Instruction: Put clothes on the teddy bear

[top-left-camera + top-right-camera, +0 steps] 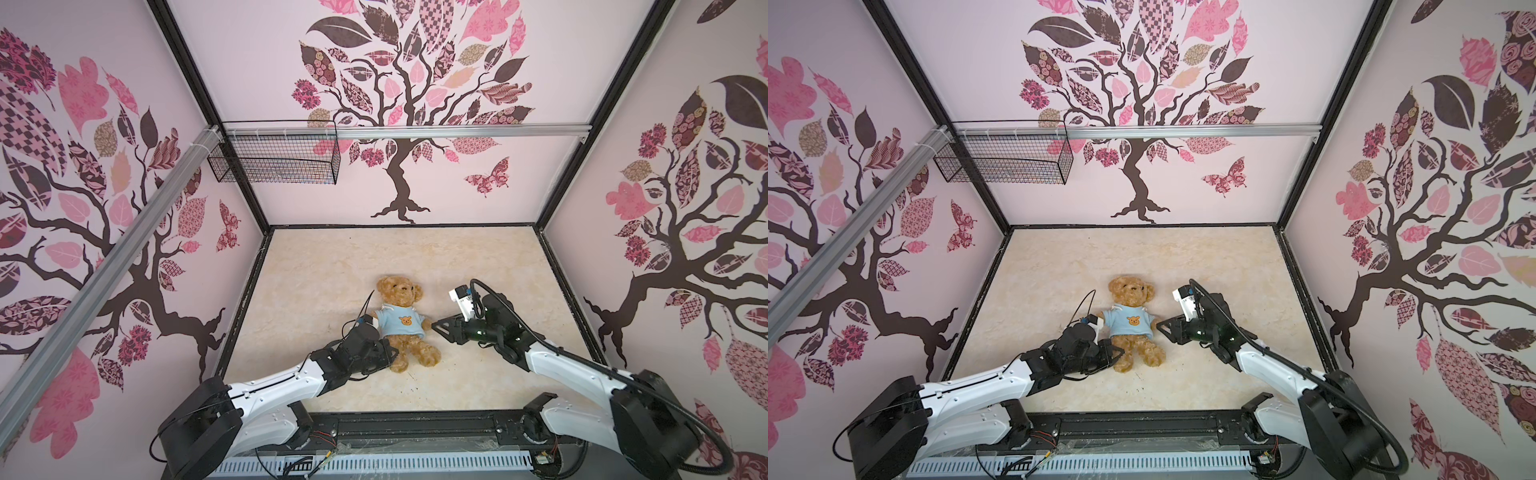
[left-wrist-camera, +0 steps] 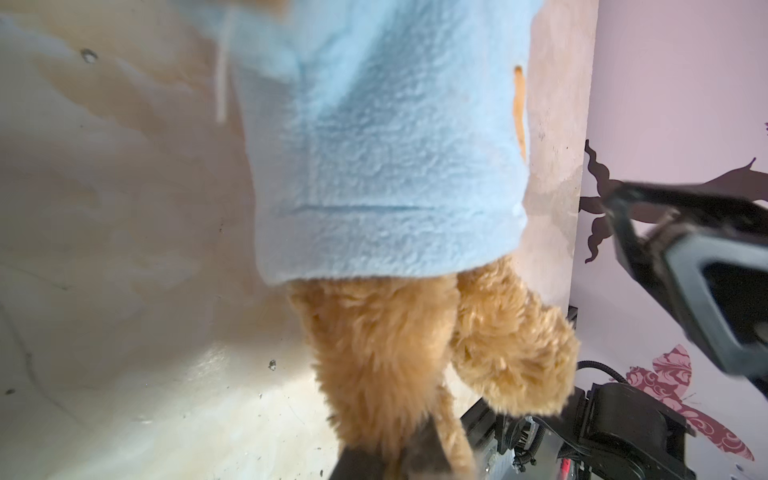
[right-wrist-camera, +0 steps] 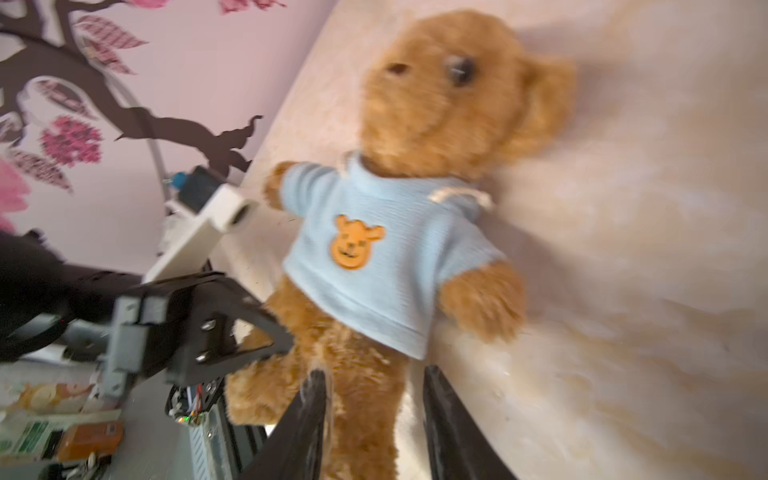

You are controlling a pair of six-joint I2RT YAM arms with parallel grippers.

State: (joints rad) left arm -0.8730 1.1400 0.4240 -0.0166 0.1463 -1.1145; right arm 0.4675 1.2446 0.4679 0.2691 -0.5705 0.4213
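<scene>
The teddy bear (image 1: 399, 291), wearing its light blue hoodie (image 1: 399, 322), lies face-up between my grippers. My left gripper (image 1: 390, 353) pinches a leg, apparently to anchor it. My right gripper (image 1: 435, 325) stands open just beside the hem.

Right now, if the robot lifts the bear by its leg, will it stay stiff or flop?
Probably flop: the bear is plush, limbs splayed loosely on the table. Likely light for its size, judging by soft fur. It should not slip easily; the left gripper is shut on its curly-furred leg.
</scene>
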